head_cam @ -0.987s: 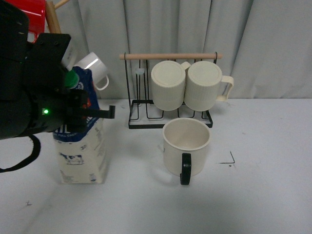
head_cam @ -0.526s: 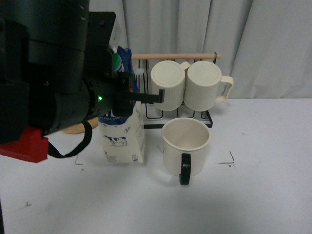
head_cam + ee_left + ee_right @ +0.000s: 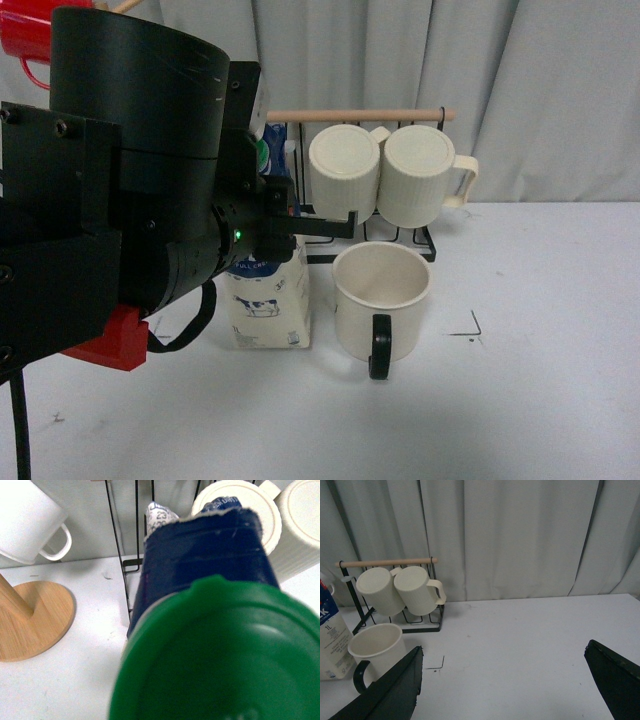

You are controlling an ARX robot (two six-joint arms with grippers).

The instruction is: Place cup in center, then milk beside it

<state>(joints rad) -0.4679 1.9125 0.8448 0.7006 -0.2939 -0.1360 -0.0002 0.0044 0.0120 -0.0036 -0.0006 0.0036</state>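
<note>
The left gripper (image 3: 292, 215) holds the milk (image 3: 270, 305), its jaws nearly closed. Note that the carton is upright, long axis vertical, between that gripper's fingers. It is just left of the cup (image 3: 382, 298) and apart from it. The right gripper (image 3: 503, 647) hangs wide and well clear, so the left arm is nearer.

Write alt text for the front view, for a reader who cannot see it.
The black left arm fills the left half, holding the milk upright close beside, not touching, the cup on the white table. Behind them a wire rack holds two ribbed mugs.
</note>
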